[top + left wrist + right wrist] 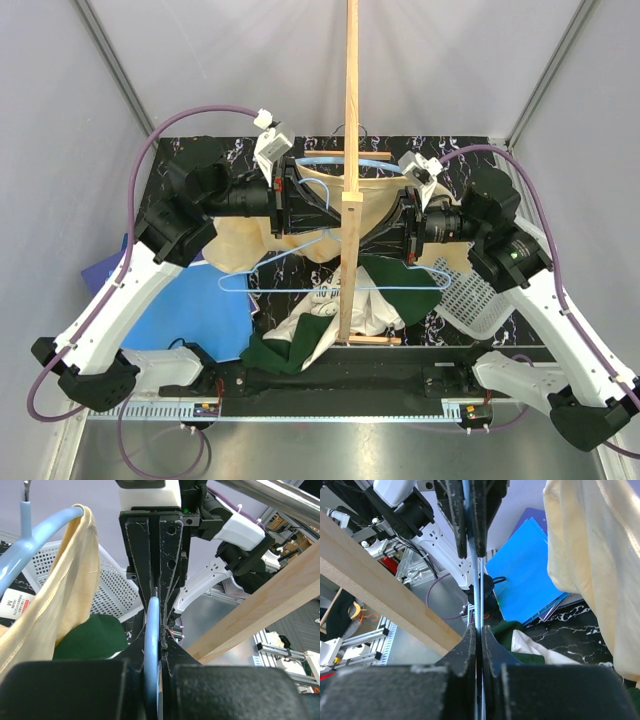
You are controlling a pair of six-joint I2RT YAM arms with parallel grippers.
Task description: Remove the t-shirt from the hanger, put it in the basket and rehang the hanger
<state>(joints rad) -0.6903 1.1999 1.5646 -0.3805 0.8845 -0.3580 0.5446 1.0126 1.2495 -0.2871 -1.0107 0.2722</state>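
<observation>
A light blue hanger (pixel 340 161) carries a cream t-shirt (pixel 238 245) beside the wooden rack post (pixel 350 120). My left gripper (pixel 292 205) is shut on the bar of a second, empty hanger, with the cream cloth (pixel 60 605) draped over the first hanger's curved arm to its left. My right gripper (pixel 405 228) faces it from the other side and is shut on the same thin blue bar (pixel 479 600). The t-shirt (pixel 590 555) hangs to the right in that view. The two grippers (pixel 161 637) (pixel 478 627) sit close together, tip to tip.
The second light blue hanger (pixel 300 272) is held up above the table, over a green garment (pixel 395 275) and a white one (pixel 310 330). A blue folder (pixel 205 310) lies at the left and a white perforated basket (pixel 470 300) at the right. The wooden beam (pixel 265 605) passes close by.
</observation>
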